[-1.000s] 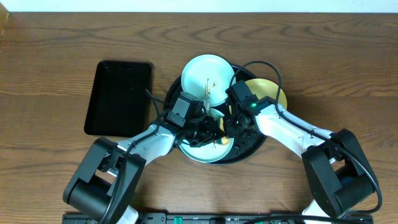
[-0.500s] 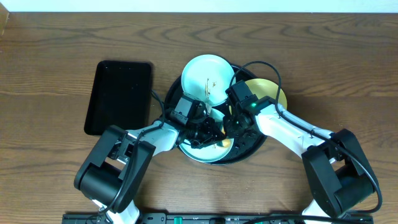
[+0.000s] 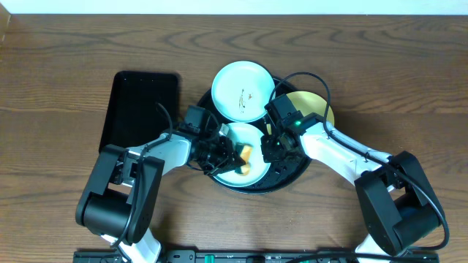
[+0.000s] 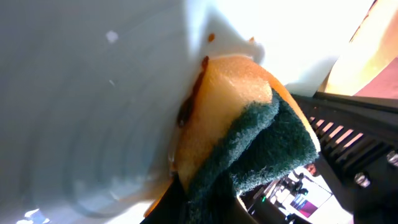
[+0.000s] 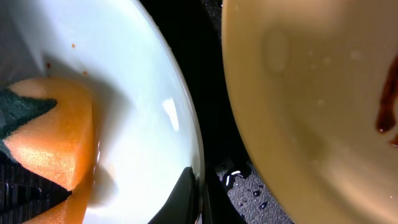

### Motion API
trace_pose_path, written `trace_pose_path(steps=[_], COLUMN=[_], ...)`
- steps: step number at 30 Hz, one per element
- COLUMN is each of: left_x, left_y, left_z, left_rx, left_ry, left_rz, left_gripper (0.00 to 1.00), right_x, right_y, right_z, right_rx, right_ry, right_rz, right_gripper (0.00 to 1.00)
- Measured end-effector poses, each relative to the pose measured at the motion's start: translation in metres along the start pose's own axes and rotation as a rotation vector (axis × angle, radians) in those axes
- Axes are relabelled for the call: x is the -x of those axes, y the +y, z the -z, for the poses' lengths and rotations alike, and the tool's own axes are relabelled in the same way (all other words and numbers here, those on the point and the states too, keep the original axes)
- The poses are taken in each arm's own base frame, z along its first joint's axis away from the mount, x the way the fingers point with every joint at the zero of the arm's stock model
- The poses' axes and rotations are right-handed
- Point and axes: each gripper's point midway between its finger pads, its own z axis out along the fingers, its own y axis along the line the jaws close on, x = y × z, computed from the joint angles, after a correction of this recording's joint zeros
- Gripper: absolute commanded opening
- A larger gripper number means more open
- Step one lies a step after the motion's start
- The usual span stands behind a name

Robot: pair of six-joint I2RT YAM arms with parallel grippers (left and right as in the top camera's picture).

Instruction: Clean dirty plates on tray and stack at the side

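The thing being worked on is the mint-green front plate (image 3: 235, 172), sitting in the near half of the round black tray (image 3: 291, 174). The whole move turns on how the 2 arms stand around it. The left gripper (image 3: 228, 155) comes in from the plate's left side, its jaws clamped narrow on a sponge (image 3: 246, 153). The sponge lies just past those jaws, toward the plate's right half. In the left wrist view its orange foam face is pressed against the plate, the dark green scrub layer faces away, and a thin brown smear (image 4: 189, 99) sits along the edge where they meet. The right gripper (image 3: 272, 151) stands at the opposite, right rim. In its own camera a dark fingertip (image 5: 186, 193) sits right on that rim, so I take its jaws to be pinched shut on the plate to steady it, though the second finger is hidden. So the left arm is the one placed to scrub, and I'd guess the wipe runs across the bowl toward the held rim. The yellow plate (image 3: 319, 109) lies just beside it on the right, with a brown streak (image 5: 388, 99) on it. A second mint plate (image 3: 240, 88) rests at the tray's far edge, with small marks. A rectangular tray (image 3: 139, 113) sits off to the left.
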Motion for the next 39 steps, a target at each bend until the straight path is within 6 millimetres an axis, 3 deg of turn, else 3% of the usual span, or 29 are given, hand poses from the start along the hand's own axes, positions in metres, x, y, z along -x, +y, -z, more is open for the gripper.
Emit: trace_pose_path(steps=[22,33,37,38,39], left_x=[-0.008,-0.005,-0.004,-0.004,-0.003], left_y=[0.024,0.022,0.021,0.020,0.018], left_z=[0.016,0.017,0.016,0.016,0.016], left_rx=[0.160,0.138,0.119,0.110,0.098], left_ry=[0.015,0.014,0.012,0.013,0.012], left_rz=[0.109,0.046,0.024,0.020,0.015], left_gripper=[0.07,0.08,0.17,0.17,0.17], right_x=[-0.004,-0.004,-0.003,-0.002,-0.001], right_y=[0.018,0.019,0.020,0.020,0.020], right_z=[0.002,0.002,0.002,0.002,0.002], right_rx=[0.085,0.088,0.090,0.090,0.090], right_ry=[0.026,0.026,0.021,0.018,0.014], right_rz=[0.012,0.013,0.014,0.015,0.016], right_gripper=[0.01,0.01,0.01,0.02,0.18])
